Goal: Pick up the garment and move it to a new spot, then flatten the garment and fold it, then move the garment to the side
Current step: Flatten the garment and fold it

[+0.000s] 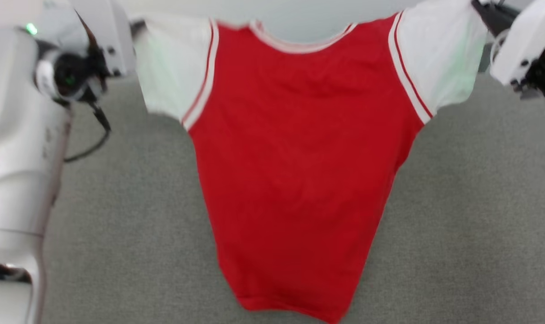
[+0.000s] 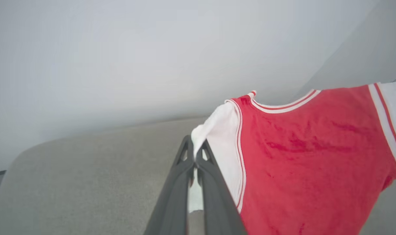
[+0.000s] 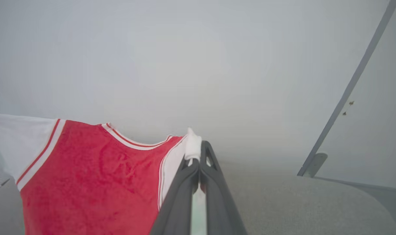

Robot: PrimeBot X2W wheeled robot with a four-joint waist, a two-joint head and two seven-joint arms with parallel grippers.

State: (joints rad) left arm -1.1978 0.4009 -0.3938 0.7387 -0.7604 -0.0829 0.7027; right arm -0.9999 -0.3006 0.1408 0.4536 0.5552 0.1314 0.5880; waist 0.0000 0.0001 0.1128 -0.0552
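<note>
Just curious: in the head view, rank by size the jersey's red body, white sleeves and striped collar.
1. Red jersey body
2. Then left white sleeve and right white sleeve, looking alike
3. red-white striped collar, smallest

White arms (image 1: 16,148), black cable (image 1: 102,123), dark fingers (image 2: 172,199)

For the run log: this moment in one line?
garment: held up, spread | left hand: shut on garment | right hand: shut on garment

place: bare lab-like room | signs: grey felt-like surface (image 1: 479,202), plain pale wall (image 2: 119,49)
</note>
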